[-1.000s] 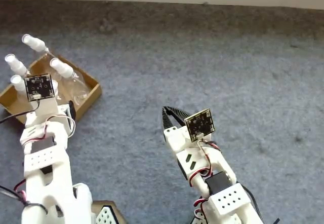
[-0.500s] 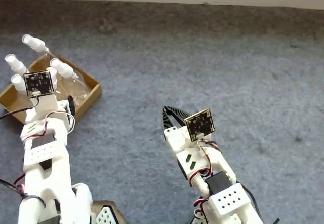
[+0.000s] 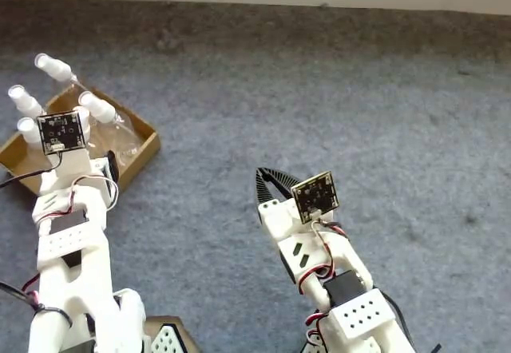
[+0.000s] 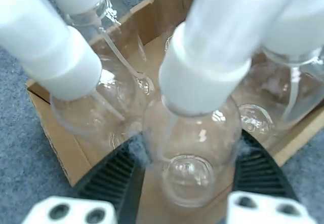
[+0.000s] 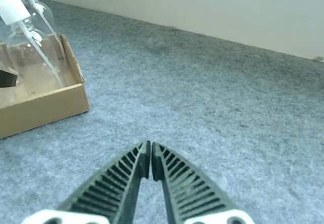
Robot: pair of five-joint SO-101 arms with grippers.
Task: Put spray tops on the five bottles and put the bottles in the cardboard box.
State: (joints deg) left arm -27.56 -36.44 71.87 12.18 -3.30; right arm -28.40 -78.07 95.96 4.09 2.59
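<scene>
A cardboard box (image 5: pixel 45 110) sits on the grey bench (image 3: pixel 359 105). The right arm (image 3: pixel 319 249) is well apart from the box, the right jaws pressed together with nothing between them. The left arm (image 3: pixel 72 249) hangs over the box, the left jaws clamped around a clear bottle (image 4: pixel 192 148) with a white spray top (image 4: pixel 212 57). It stands inside the box among other capped bottles (image 4: pixel 86 107).

Grey, nubby carpet-like surface (image 3: pixel 383 105), pale plain wall (image 5: pixel 202 6) along its far edge.
</scene>
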